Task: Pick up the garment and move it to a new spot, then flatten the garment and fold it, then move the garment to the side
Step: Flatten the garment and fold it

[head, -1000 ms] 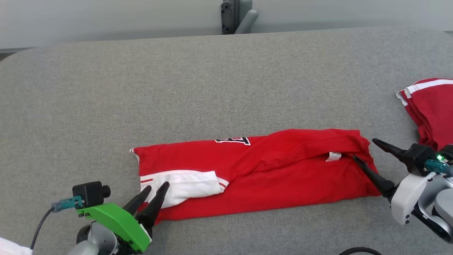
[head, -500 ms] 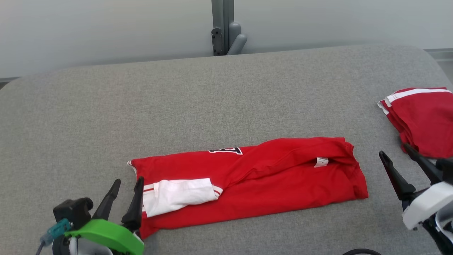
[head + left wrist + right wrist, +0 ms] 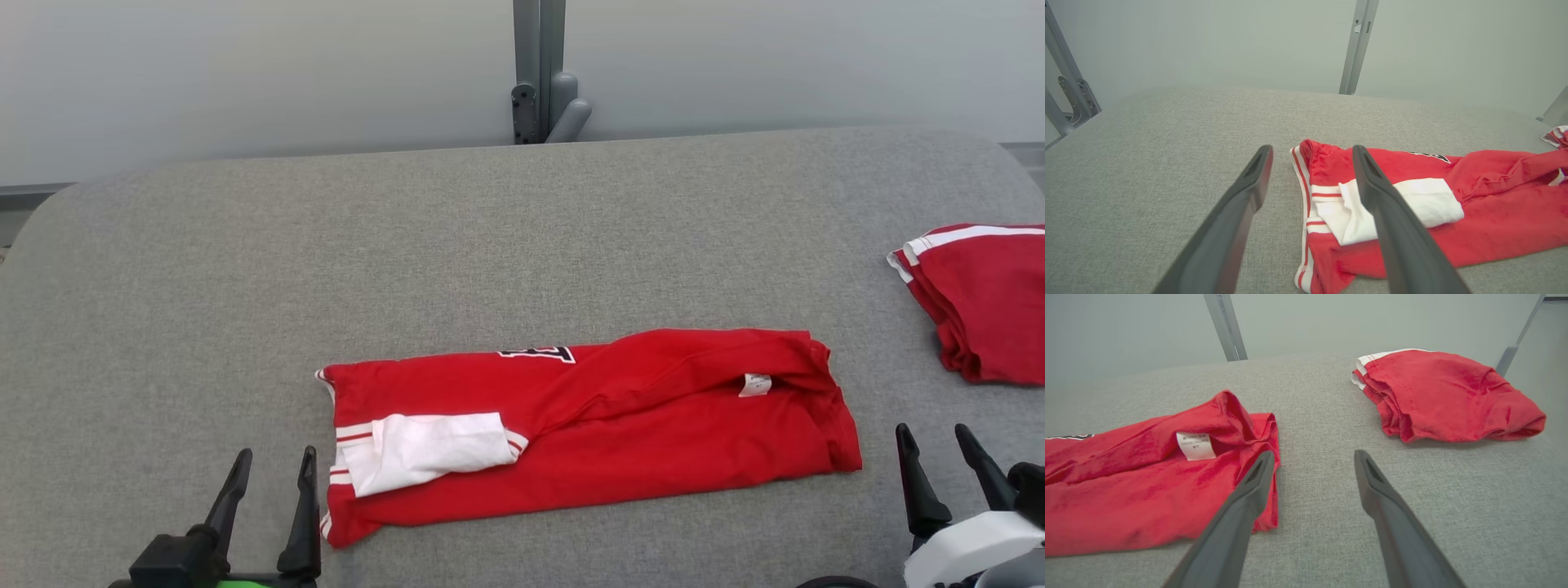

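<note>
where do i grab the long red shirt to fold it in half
Likely by its two short ends: the left gripper on the striped hem, the right gripper on the end by the tag. The shirt lies as a flat band, with an open gripper near each end, so come in low from each side.

Two red garments lay on the one table (image 3: 490,245): the garment (image 3: 637,441) at the middle and a second garment (image 3: 988,302) at the right edge. Two grippers were present, the left gripper (image 3: 276,452) and the right gripper (image 3: 931,429), each with two fingers (image 3: 304,506), four in total. The garment carried one white sleeve (image 3: 433,449), one label (image 3: 755,384) and one dark print (image 3: 539,353); one post (image 3: 539,65) stood behind the table.
</note>
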Robot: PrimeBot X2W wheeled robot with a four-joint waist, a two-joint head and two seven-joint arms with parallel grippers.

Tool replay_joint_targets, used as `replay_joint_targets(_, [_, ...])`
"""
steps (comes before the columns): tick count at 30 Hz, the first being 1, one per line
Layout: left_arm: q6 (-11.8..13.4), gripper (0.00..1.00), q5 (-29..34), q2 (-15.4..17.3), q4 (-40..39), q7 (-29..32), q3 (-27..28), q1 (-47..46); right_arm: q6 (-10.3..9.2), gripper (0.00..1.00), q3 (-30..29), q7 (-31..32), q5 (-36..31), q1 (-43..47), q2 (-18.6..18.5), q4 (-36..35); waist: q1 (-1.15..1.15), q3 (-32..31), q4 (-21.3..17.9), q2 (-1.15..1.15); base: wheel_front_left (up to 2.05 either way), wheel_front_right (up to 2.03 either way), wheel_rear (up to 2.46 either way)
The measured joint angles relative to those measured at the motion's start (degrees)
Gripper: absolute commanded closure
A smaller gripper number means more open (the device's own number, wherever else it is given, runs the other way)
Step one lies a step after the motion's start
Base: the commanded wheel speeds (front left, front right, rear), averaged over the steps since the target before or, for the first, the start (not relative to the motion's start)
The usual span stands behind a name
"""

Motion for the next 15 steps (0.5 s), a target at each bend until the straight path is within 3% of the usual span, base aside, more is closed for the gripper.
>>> replay_joint_targets(5, [-3.3, 0.00, 4.4, -3.2, 0.0, 0.0, 4.6, 2.4, 0.00, 0.00, -1.7, 0.8, -1.4, -1.7, 4.0, 0.6, 0.00, 0.9, -0.2, 0.00, 0.00, 0.00, 0.00])
replay_joint_targets(10, [-7.2, 0.00, 7.9, -5.7, 0.9, 0.0, 8.5, 2.4, 0.00, 0.00, 0.0, 9.7, 0.5, -11.7, 5.1, 1.8, 0.00, 3.0, -0.2, 0.00, 0.00, 0.00, 0.00])
replay_joint_targets(15, [-9.5, 0.00, 10.4, -8.1, 2.3, 0.0, 9.6, 1.8, -0.01, 0.00, -2.0, 15.3, 1.3, -17.3, 6.6, 7.3, 0.00, 3.9, 0.8, 0.00, 0.00, 0.00, 0.00])
